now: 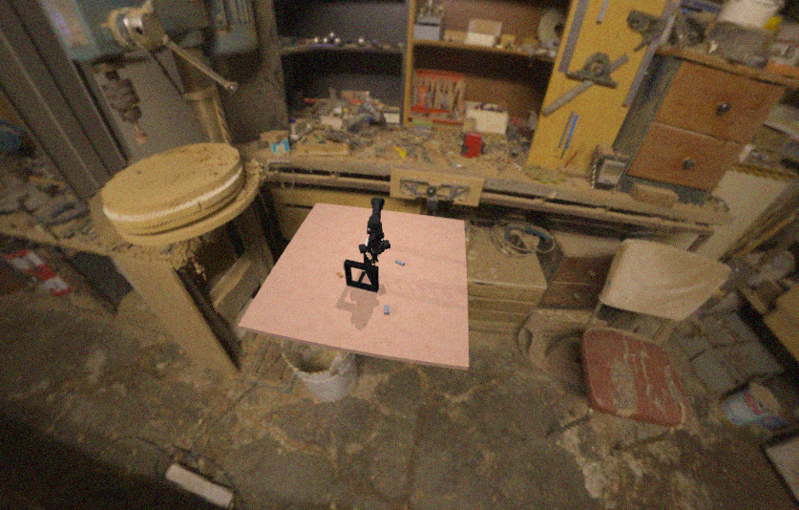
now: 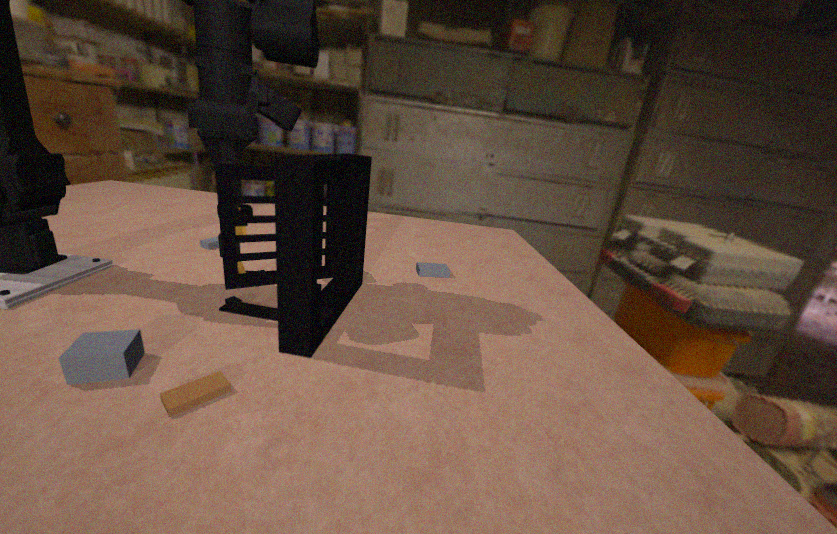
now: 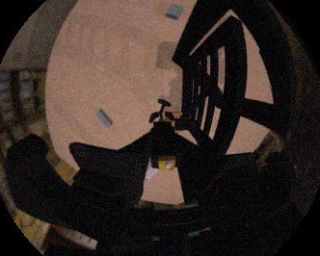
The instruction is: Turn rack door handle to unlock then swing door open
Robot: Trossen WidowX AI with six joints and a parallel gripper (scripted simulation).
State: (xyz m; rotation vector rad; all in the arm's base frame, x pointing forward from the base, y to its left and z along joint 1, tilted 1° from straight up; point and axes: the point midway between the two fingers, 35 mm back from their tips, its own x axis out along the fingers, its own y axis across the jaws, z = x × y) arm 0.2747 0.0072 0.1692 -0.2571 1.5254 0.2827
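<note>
The black rack frame [image 1: 348, 273] [image 2: 298, 265] stands upright. Its slatted black door [image 2: 255, 171] [image 3: 239, 96] is swung well out toward the arm's base, roughly square to the frame; the exact angle cannot be read. The handle is at the door's free edge. Its yellow arms [image 2: 240, 230] show between the slats, turned out of their line across the door as far as can be seen. My gripper [image 1: 373, 259] [image 3: 163, 135] points down beside that edge and is shut on the handle's upright bar. The fingertips are mostly hidden behind the door in the exterior view.
A large grey block [image 2: 99, 358] and a small wooden block [image 2: 196, 394] [image 1: 339, 274] lie on the pink table [image 2: 408, 451]. A grey-blue piece [image 2: 433, 269] [image 1: 387, 309] lies beyond the frame. Another [image 1: 399, 262] [image 3: 104, 117] lies to the side of the arm.
</note>
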